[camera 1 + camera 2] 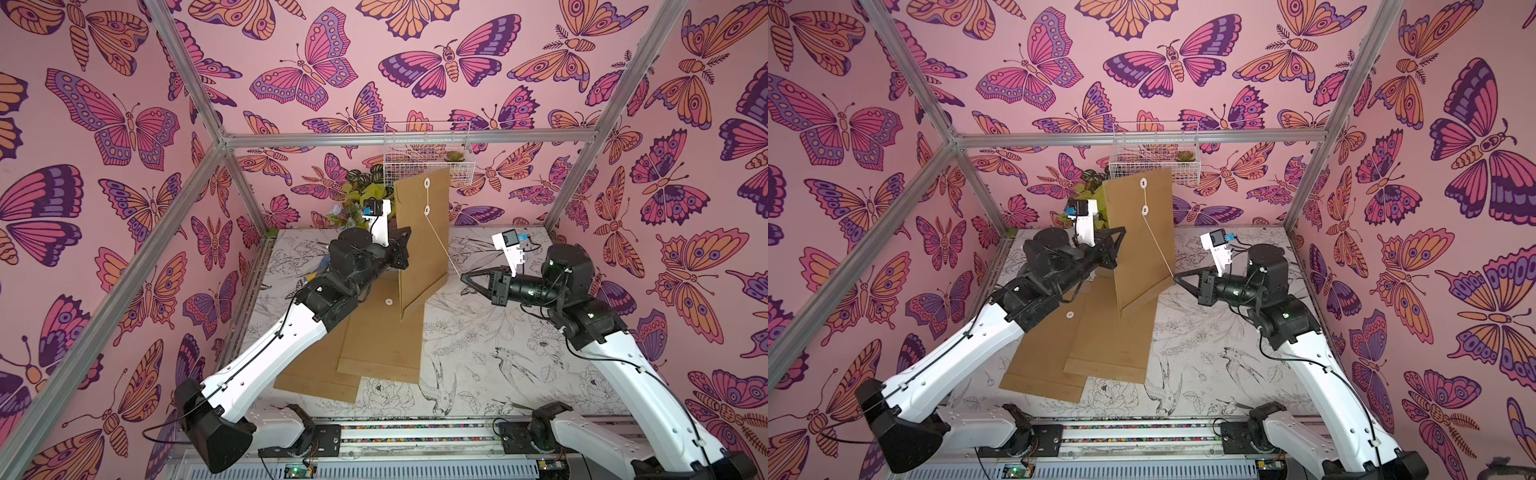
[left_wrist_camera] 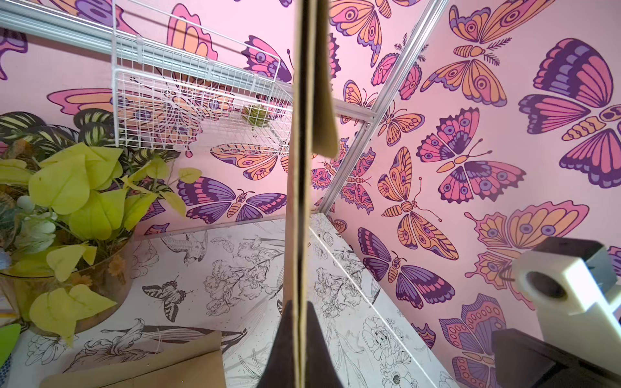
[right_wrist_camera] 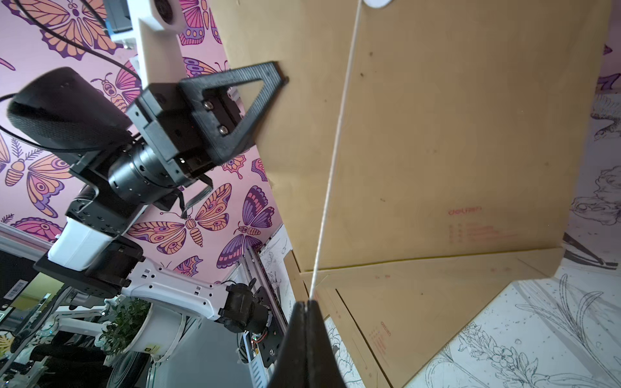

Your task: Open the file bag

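The file bag [image 1: 422, 249] is made of matt brown paper, its string [image 1: 443, 244] of cord. The left claw [image 2: 299, 309] and right claw [image 1: 462, 277] are moulded in matt black plastic; the basket [image 2: 201, 97] is formed of white wire.

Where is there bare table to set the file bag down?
Free: the front right table, between the flat brown bags and the right arm. Crowded: the back left corner with the plant, and the middle, where the upright file bag and taut string stand.
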Robot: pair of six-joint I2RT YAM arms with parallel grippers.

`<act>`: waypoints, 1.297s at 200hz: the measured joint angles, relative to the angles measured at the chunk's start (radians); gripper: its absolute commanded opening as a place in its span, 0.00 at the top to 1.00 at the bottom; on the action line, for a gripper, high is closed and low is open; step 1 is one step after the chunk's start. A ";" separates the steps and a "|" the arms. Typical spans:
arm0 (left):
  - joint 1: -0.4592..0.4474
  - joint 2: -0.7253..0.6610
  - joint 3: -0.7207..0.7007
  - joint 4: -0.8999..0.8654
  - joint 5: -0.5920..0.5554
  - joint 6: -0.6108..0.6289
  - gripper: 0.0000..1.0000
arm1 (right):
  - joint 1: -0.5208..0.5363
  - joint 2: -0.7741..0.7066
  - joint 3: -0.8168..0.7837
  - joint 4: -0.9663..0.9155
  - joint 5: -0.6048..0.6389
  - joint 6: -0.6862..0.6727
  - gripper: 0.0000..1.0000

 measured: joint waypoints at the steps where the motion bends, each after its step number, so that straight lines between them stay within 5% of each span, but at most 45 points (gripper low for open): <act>1: 0.001 0.000 0.000 0.000 0.000 0.000 1.00 | 0.000 0.000 0.000 0.000 0.000 0.000 1.00; 60: 0.009 -0.065 -0.030 0.003 0.000 -0.014 1.00 | 0.000 0.028 -0.026 -0.045 0.027 -0.021 1.00; 157: 0.032 -0.153 -0.074 -0.033 0.082 -0.005 1.00 | -0.039 0.032 -0.015 -0.198 0.367 -0.075 1.00; 259: 0.037 -0.202 -0.101 -0.187 0.234 0.070 1.00 | -0.101 -0.034 0.022 -0.224 0.549 -0.082 1.00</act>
